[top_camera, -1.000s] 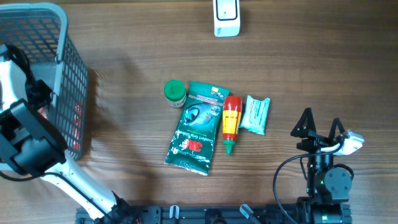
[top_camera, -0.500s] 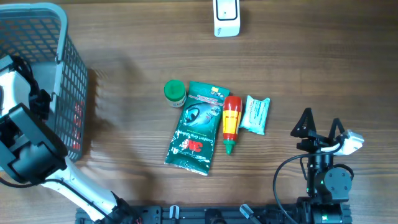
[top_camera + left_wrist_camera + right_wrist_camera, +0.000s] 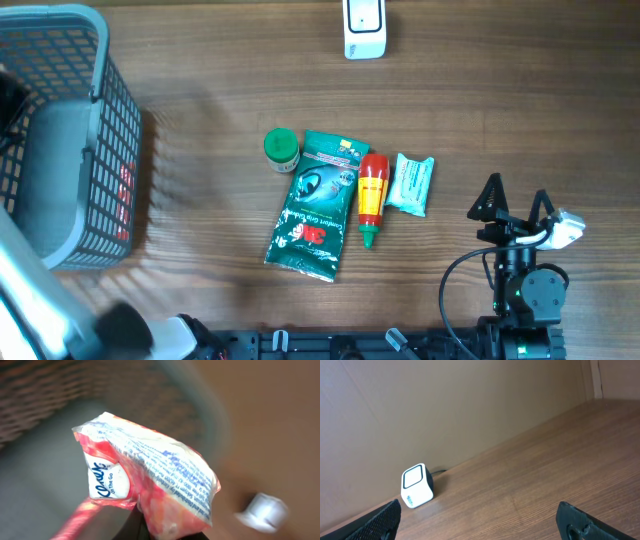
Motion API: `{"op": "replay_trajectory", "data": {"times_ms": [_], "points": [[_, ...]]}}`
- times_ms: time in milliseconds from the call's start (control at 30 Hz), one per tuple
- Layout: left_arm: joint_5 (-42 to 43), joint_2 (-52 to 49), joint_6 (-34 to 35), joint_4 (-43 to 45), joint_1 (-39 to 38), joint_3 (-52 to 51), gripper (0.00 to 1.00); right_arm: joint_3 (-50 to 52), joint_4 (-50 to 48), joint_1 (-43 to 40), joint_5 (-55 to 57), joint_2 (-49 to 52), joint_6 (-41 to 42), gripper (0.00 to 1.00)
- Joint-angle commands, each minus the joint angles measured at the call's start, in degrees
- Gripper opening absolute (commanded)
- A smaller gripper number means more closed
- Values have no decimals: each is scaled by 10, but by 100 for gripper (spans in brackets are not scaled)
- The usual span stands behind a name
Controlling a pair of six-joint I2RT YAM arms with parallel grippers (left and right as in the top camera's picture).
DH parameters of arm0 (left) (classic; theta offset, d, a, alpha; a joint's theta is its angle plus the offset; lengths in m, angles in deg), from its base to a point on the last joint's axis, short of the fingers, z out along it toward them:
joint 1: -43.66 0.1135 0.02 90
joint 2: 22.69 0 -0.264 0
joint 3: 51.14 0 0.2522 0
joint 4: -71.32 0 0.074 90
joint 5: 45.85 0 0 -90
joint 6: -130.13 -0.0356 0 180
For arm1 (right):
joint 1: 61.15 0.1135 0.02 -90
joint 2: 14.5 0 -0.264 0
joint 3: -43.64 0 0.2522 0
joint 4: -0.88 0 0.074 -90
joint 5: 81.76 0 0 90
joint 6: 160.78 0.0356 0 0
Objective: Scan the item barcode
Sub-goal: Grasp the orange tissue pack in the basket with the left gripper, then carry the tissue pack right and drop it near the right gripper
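Where the left wrist camera looks, left gripper point(image 3: 169, 532): clamped tight on the bottom edge of a crinkled red-and-white plastic packet point(image 3: 150, 487) with blue print.
packet position: raised in front of the blurred grey mesh plastic basket point(image 3: 60, 390). The small white box scanner point(image 3: 262, 512) shows blurred to its lower right, apart from it.
barcode: cannot tell; the side facing the camera shows only fine blue text and a logo.
left arm point(image 3: 30, 290), overhead: a pale blur at the frame's lower left, well apart from the scanner point(image 3: 363, 30); the packet is not made out there.
right gripper point(image 3: 515, 205): fingers spread wide with nothing between them, well apart from the scanner, nearer the robot and to its right.
right wrist view: scanner point(image 3: 417, 492) upright on the brown wooden table point(image 3: 520, 490).
other items, between scanner and robot:
- round green-lidded jar point(image 3: 282, 150), touching the pouch's top left corner
- dark green foil pouch point(image 3: 315, 205)
- red-and-yellow squeeze bottle point(image 3: 372, 198), along the pouch's right edge
- pale teal wrapped pack point(image 3: 410, 183), just beside the bottle
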Motion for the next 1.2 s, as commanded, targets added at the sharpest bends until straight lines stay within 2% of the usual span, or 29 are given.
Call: {"op": "replay_trajectory", "data": {"times_ms": [0, 100, 233, 333, 500, 700, 967, 1067, 1167], "points": [[167, 94, 44, 8, -85, 3, 4, 1, -1, 2, 8, -3, 0, 99], [149, 132, 44, 11, -204, 3, 4, 1, -1, 2, 8, -3, 0, 100], [115, 129, 44, 23, -355, 3, 4, 1, -1, 2, 8, -3, 0, 100], [79, 87, 44, 62, -487, 3, 4, 1, -1, 2, 8, -3, 0, 100], [67, -12, 44, 147, -621, 3, 4, 1, -1, 2, 8, -3, 0, 100], [67, -173, 44, 244, -725, 3, 6, 1, -1, 2, 8, -3, 0, 100], [56, -367, 44, 328, -790, 3, 8, 1, -1, 2, 8, -3, 0, 100], [54, -405, 44, 335, -810, 3, 13, 1, -1, 2, 8, -3, 0, 100], [26, -433, 44, 338, -833, 3, 21, 0, -1, 2, 8, -3, 0, 100]]}}
